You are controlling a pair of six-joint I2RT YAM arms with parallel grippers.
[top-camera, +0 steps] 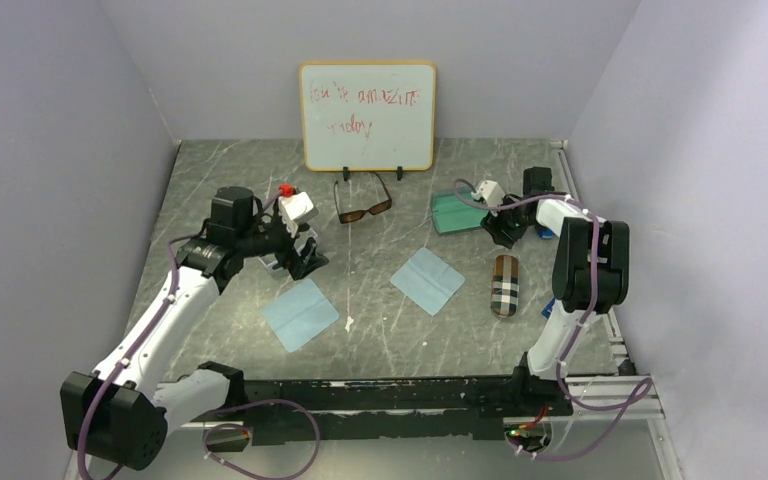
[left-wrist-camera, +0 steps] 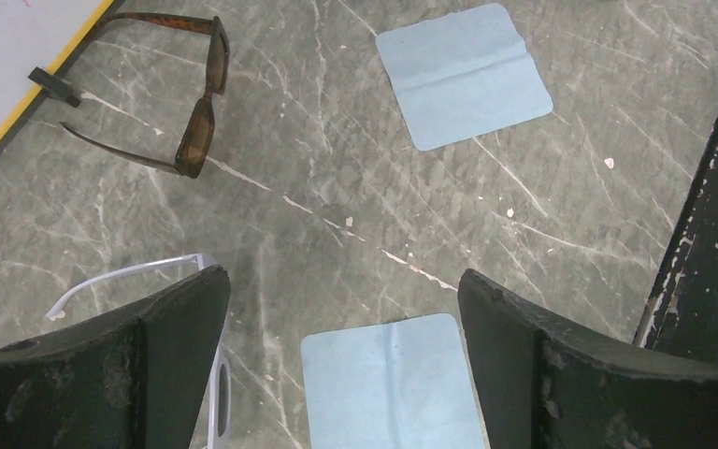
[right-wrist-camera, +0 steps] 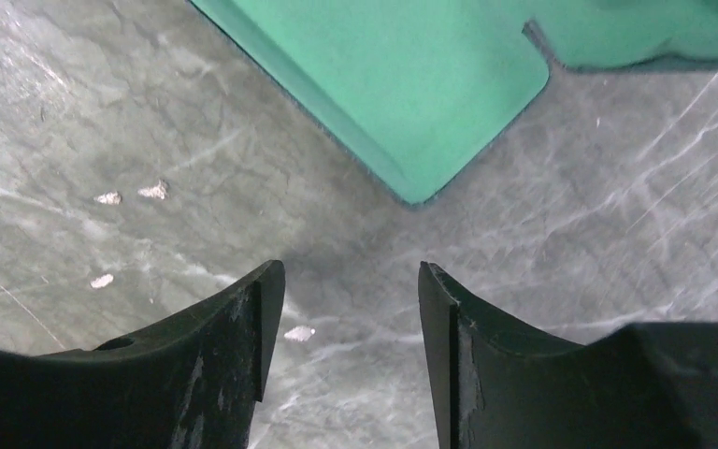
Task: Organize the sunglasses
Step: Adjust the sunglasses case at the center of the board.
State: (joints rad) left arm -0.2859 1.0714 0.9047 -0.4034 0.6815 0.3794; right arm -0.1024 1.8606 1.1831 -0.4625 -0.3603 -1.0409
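Note:
The brown sunglasses (top-camera: 363, 206) lie unfolded on the table in front of the whiteboard, and show again at the upper left of the left wrist view (left-wrist-camera: 201, 103). The white sunglasses (left-wrist-camera: 123, 278) lie under my left gripper's left finger, mostly hidden by it. My left gripper (left-wrist-camera: 341, 281) hangs wide open over the table (top-camera: 305, 262), with nothing between its fingers. My right gripper (right-wrist-camera: 351, 271) is open and empty just in front of an open case with green lining (right-wrist-camera: 402, 84), at the right rear of the table (top-camera: 500, 232).
Two light-blue cloths (top-camera: 300, 313) (top-camera: 427, 280) lie flat mid-table. A closed plaid case (top-camera: 504, 285) lies to the right of them. The open green-lined case (top-camera: 455, 212) sits by the right gripper. A whiteboard (top-camera: 367, 115) stands at the back wall.

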